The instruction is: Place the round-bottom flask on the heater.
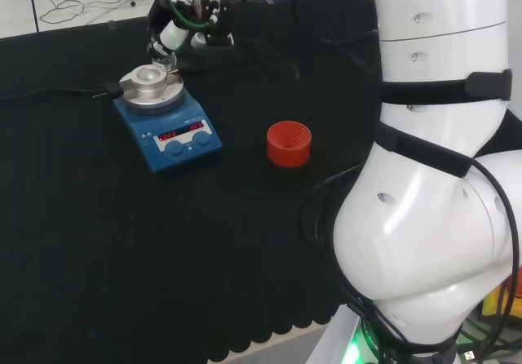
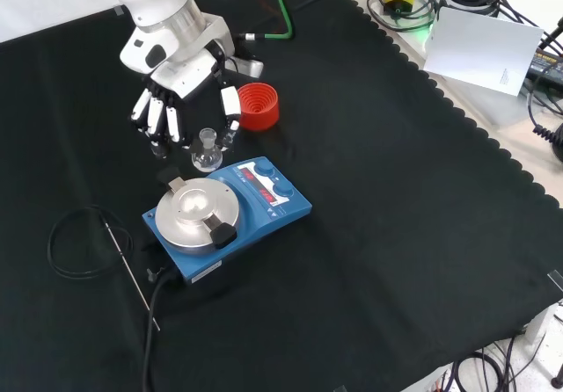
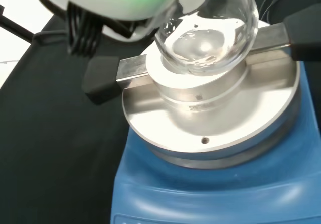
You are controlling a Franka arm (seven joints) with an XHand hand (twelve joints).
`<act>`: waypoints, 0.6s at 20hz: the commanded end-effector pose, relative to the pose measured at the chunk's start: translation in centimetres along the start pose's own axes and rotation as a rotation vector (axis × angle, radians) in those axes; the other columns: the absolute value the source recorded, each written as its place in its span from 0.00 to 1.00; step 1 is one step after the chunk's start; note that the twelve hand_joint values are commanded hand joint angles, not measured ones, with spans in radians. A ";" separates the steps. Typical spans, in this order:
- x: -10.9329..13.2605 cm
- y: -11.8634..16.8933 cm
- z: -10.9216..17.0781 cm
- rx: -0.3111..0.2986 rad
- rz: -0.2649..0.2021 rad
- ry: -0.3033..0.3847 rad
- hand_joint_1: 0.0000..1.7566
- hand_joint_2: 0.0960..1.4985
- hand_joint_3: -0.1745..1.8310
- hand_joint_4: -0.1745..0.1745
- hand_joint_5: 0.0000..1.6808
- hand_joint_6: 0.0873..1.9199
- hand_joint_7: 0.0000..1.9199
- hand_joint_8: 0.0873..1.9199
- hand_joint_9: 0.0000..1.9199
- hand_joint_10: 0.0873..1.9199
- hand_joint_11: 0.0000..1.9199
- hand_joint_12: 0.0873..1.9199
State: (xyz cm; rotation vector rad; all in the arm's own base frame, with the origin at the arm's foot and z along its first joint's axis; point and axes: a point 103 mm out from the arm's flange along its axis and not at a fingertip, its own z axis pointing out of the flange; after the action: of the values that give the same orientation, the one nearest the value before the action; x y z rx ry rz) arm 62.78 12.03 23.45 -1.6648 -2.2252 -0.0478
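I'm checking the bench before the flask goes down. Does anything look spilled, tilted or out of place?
Nothing stands out. The hand holds the round-bottom flask by its neck, upright, just above the heater. The heater sits flat, its metal bowl looks dry, and the red ribbed stand stands upright.

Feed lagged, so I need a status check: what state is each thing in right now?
Round-bottom flask: upright, held in the hand, above the heater's far edge, not seated yet.
Hand: fingers curled round the flask.
Heater: red display lit, metal block on top bare.
Red ribbed stand: holds nothing.
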 end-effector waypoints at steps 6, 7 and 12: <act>1.7 1.3 0.9 -0.019 0.022 0.002 0.62 0.35 0.55 1.00 0.67 0.53 0.30 0.33 0.40 0.26 0.18 0.70; 1.4 1.4 0.9 -0.021 0.027 0.009 0.62 0.35 0.55 1.00 0.67 0.53 0.30 0.33 0.40 0.26 0.18 0.70; 1.7 2.4 1.4 -0.023 0.029 -0.004 0.62 0.35 0.55 1.00 0.67 0.53 0.30 0.33 0.40 0.26 0.18 0.70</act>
State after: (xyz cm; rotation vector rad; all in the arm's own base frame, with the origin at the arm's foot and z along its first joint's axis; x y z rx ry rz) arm 63.71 13.89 22.67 -1.7020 -2.2033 -0.0673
